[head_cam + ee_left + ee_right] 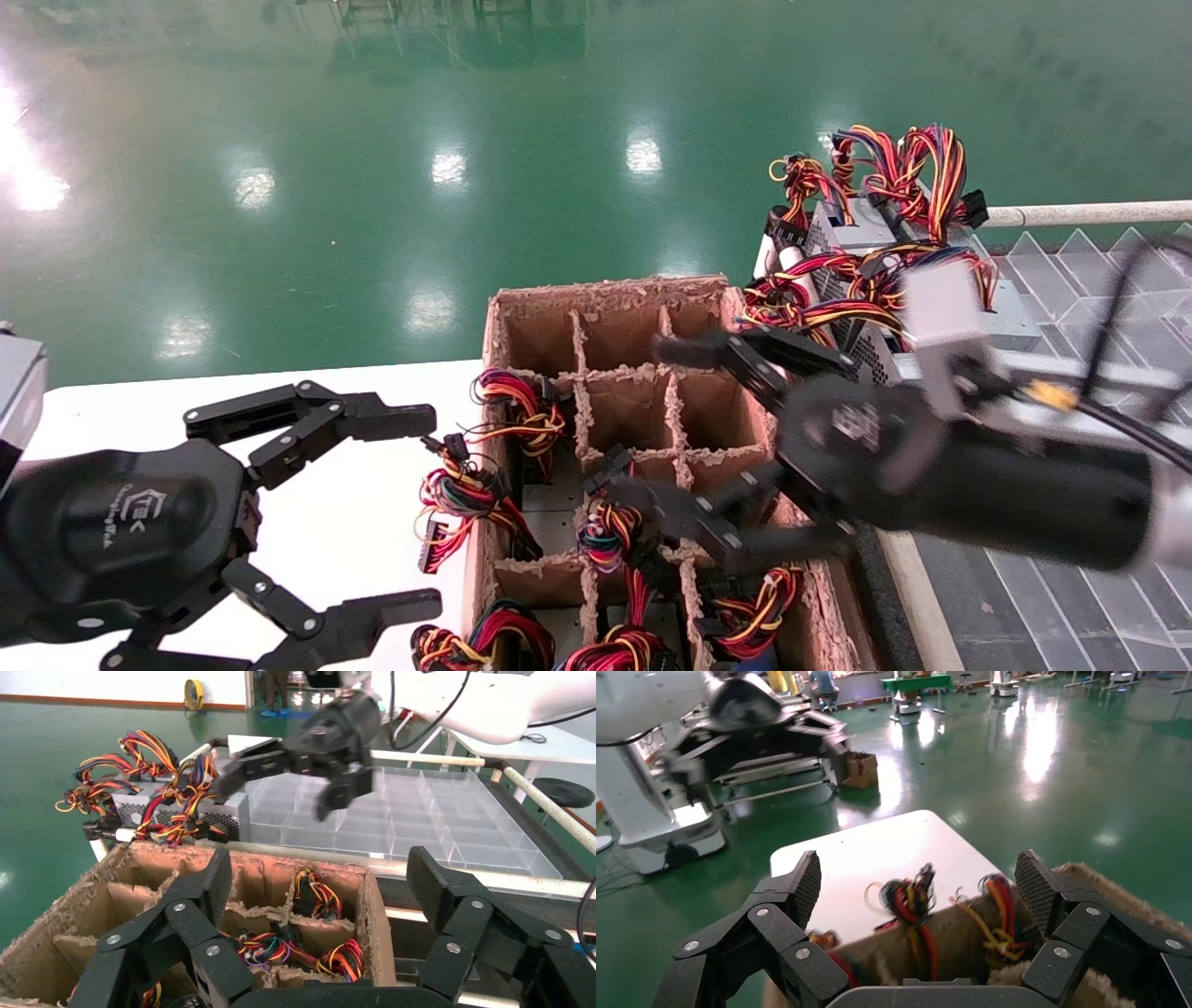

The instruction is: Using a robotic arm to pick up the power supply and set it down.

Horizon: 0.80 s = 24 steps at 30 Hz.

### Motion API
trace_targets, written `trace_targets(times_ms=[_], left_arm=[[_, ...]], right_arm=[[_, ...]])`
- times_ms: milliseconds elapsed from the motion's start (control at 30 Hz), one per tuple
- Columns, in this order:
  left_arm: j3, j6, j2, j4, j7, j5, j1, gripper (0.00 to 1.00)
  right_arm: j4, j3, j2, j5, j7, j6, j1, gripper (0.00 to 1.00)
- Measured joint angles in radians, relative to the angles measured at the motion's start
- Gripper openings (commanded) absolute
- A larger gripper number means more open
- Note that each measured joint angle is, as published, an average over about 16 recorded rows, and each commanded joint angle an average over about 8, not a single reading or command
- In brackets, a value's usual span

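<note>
Several silver-grey power supplies (861, 238) with red, yellow and black wire bundles lie on the rack at the back right, and some also show in the left wrist view. More wire bundles (517, 410) stick out of the brown divider box (605, 294); the units under them are mostly hidden. My right gripper (633, 419) hangs open over the box's middle compartments, holding nothing, and shows as right gripper (274, 801) and right gripper (919, 874) in the wrist views. My left gripper (428, 513) is open above the white table, left of the box, and appears as left gripper (320, 874).
A white table (372, 391) lies left of the box. A clear compartment tray (1071, 280) with a white rail (1090, 214) lies to the right. Green floor lies beyond. Loose wires (456, 494) hang over the box's left wall.
</note>
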Motion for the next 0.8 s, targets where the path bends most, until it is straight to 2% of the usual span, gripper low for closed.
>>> trace_targets(times_ms=[433, 500, 700, 767, 800], left_arm=[[0.000, 0.000, 0.000, 0.000, 0.000, 0.000, 0.000, 0.00], [0.000, 0.000, 0.000, 0.000, 0.000, 0.000, 0.000, 0.00], [0.000, 0.000, 0.000, 0.000, 0.000, 0.000, 0.000, 0.00], [0.000, 0.000, 0.000, 0.000, 0.000, 0.000, 0.000, 0.00], [0.000, 0.000, 0.000, 0.000, 0.000, 0.000, 0.000, 0.00]], right_arm=[[-0.028, -0.152, -0.181, -0.273, 0.150, 0.190, 0.131, 0.99], [-0.046, -0.172, -0.212, -0.307, 0.165, 0.214, 0.143, 0.83], [-0.131, -0.217, -0.299, -0.378, 0.173, 0.262, 0.173, 0.09], [-0.162, -0.227, -0.323, -0.392, 0.167, 0.270, 0.182, 0.00], [-0.178, -0.232, -0.334, -0.398, 0.162, 0.272, 0.186, 0.00]])
